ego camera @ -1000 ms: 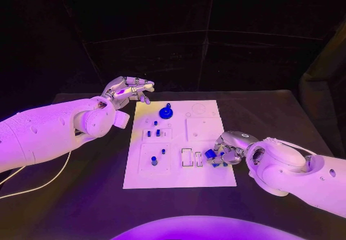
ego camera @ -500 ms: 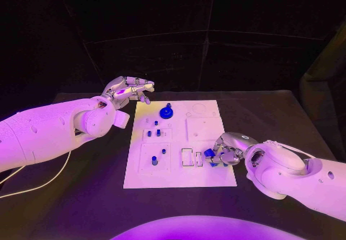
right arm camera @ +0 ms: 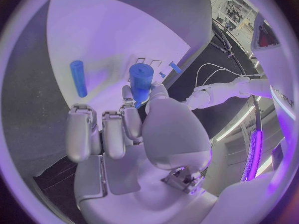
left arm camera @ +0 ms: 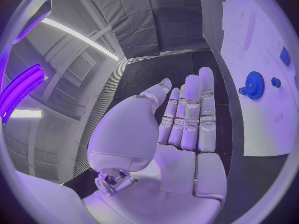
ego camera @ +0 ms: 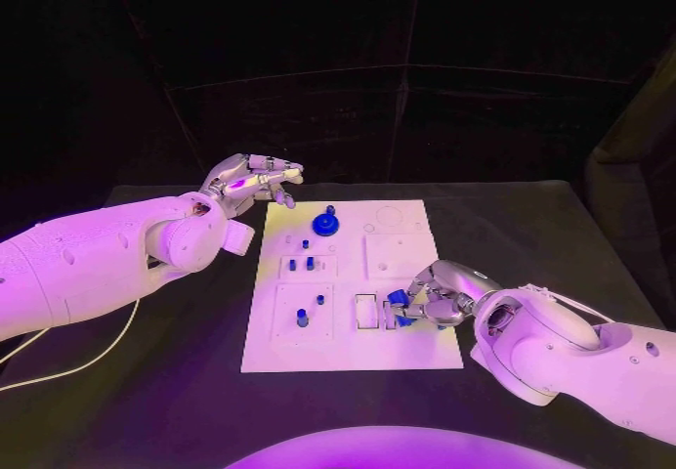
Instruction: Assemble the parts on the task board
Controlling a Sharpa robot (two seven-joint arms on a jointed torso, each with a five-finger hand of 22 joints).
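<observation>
Black counter (ego camera: 549,230) carrying the white board (ego camera: 401,352), blue parts on it.
Right hand (ego camera: 430,298) pinches a blue cylinder (right arm camera: 141,79) over the board's right edge; left hand (ego camera: 254,181) hovers empty, fingers straight, off its far-left corner near the blue gear (ego camera: 327,224).

The right hand (ego camera: 440,298) has carried its blue part (right arm camera: 141,79) leftward.
</observation>
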